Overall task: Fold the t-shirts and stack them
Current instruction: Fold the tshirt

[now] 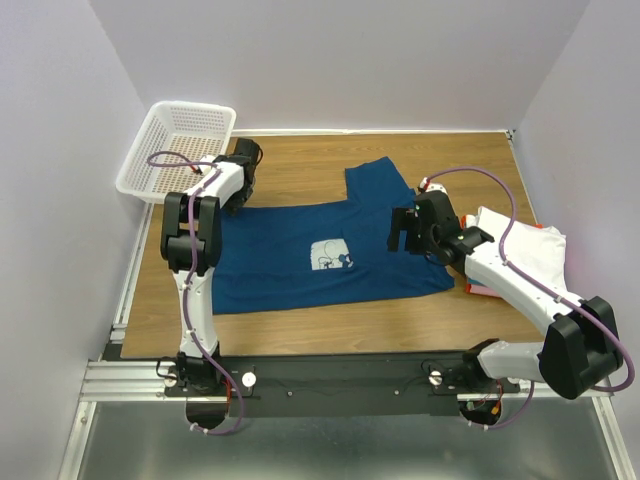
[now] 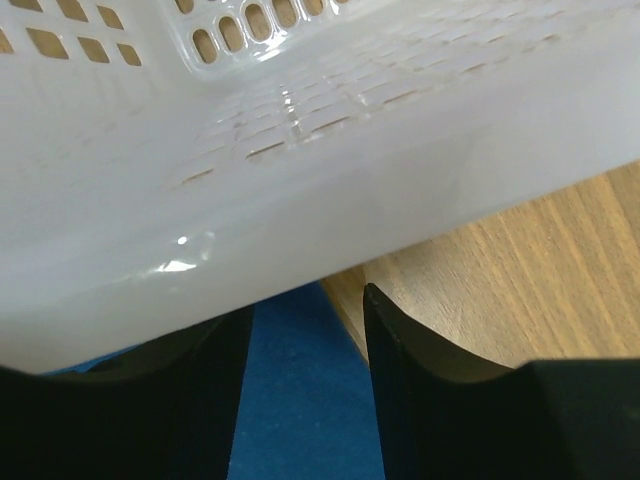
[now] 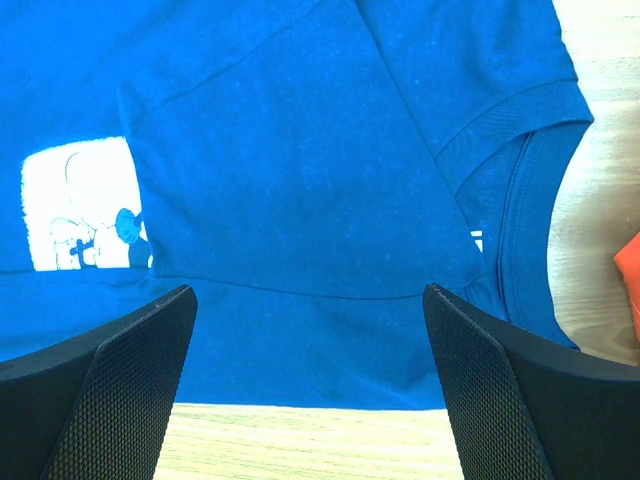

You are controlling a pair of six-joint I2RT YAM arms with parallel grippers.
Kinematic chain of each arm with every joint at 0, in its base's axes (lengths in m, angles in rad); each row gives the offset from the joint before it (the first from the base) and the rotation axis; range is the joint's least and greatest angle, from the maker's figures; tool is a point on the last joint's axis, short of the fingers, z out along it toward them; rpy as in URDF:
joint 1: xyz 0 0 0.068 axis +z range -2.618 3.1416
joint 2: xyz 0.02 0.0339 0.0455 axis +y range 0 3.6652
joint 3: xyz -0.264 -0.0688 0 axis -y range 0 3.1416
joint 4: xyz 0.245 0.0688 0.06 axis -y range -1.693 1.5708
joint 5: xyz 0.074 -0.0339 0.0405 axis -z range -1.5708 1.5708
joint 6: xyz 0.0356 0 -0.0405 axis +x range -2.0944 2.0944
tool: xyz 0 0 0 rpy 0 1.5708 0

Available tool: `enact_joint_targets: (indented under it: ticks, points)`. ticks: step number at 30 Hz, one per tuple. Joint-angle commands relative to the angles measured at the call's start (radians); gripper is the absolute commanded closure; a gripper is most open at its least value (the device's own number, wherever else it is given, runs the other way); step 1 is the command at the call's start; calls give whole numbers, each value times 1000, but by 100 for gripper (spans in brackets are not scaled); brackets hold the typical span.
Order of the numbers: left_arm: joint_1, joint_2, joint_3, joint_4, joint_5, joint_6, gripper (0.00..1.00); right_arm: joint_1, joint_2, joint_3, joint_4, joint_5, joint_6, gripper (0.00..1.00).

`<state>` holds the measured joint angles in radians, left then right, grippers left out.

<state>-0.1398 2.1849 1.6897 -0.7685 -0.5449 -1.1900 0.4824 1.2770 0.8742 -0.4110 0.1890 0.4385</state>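
The dark blue tee [image 1: 290, 250] lies spread on the table, its white print [image 1: 330, 257] facing up. My left gripper [image 1: 243, 158] is at the tee's far left corner, under the basket's edge. In the left wrist view it [image 2: 307, 300] is open, with blue fabric [image 2: 300, 400] between the fingers. My right gripper [image 1: 400, 228] hovers over the tee's right side. In the right wrist view it [image 3: 310, 290] is wide open and empty above the tee [image 3: 300, 150], with the collar [image 3: 520, 220] to the right and the print [image 3: 75, 205] to the left. A folded white tee [image 1: 525, 245] tops a stack at the right.
The white mesh basket [image 1: 195, 105] stands at the back left corner, and its wall [image 2: 300, 150] fills the left wrist view just above the fingers. An orange-red tee's corner [image 3: 630, 265] shows right of the collar. Walls close in the table at the left, back and right.
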Motion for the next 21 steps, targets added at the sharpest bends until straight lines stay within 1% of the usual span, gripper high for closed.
enact_joint_targets:
  ticks: [1, 4, 6, 7, 8, 13, 16, 17, 19, 21]
  points:
    - [25, 73, -5, -18, 45, -8, 45, -8, -24, -17, 21, -2, -12, 0]
    - [25, 78, -5, -63, 62, 3, 52, -8, -21, -17, 23, -6, -12, 0]
    - [26, 70, -18, -78, 54, 0, 61, -8, -15, -20, 28, -14, -11, 0]
    - [26, 65, -27, -74, 54, 0, 64, -8, -11, -20, 29, -17, -12, 0]
    - [26, 59, -44, -71, 56, 0, 71, -8, -7, -21, 34, -20, -12, 0]
    - [28, 32, -74, -28, 91, 32, 84, -8, 16, 0, 38, -14, -12, 0]
    - [28, 30, -78, -8, 105, 49, 97, -8, 33, 28, 46, 9, -11, 0]
    - [26, 27, -79, 1, 115, 62, 100, -10, 56, 61, 47, 50, 2, 0]
    - [28, 12, -102, 33, 138, 79, 100, -18, 93, 110, 48, 114, 28, 0]
    - [28, -4, -127, 60, 146, 110, 100, -25, 163, 201, 57, 122, 31, 0]
